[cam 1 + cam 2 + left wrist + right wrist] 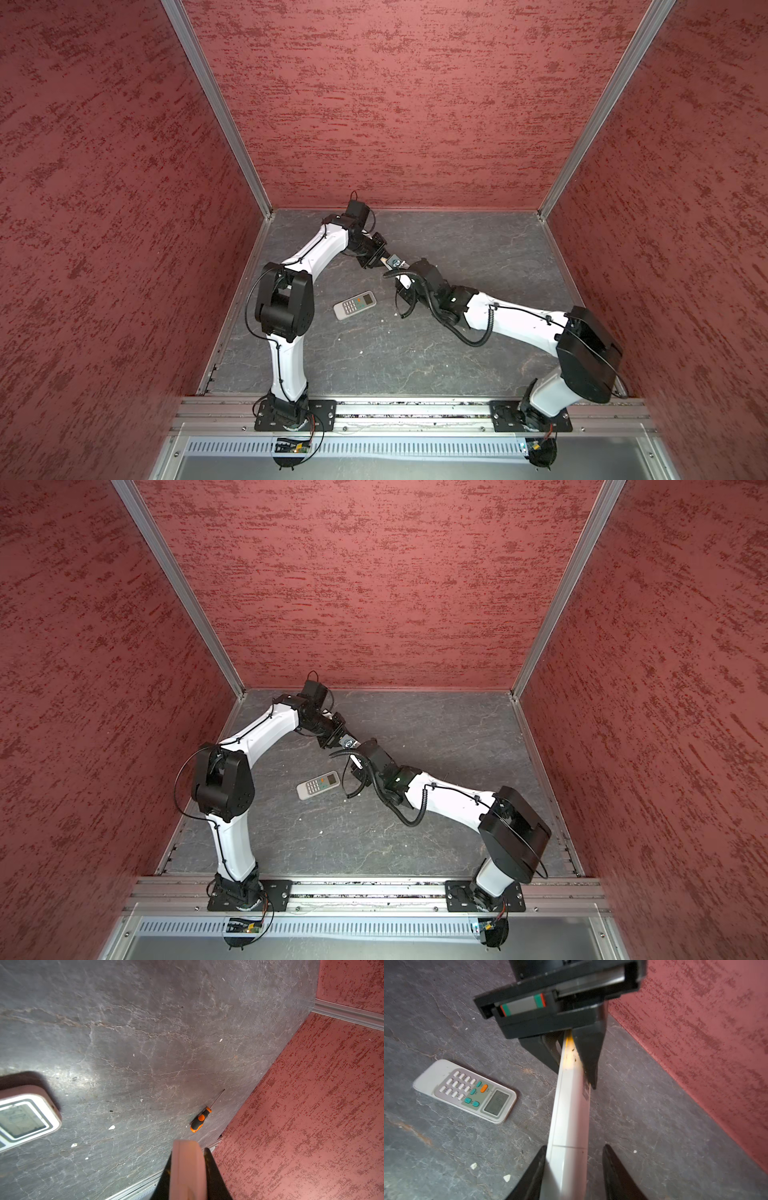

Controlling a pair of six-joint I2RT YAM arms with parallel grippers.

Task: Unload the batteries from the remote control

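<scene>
My left hand [572,1068] alone pinches one end of the remote [571,1115] in mid-air while my right hand [575,1147] stands spread around the other end, batteries unseen, so I fear it could pivot and slip onto the counter [446,1147].

Left pincer [188,1154] clamps a pale slab [187,1178] edge-on; orange-and-black screwdriver [201,1119] lies on the grey counter [145,1043] by the red wall [311,1105], remote [25,1118] well apart

Dark grey slate tabletop [478,257], white remote [354,305] lying face up, orange-and-black screwdriver [200,1120], white crumbs [111,1127]
</scene>
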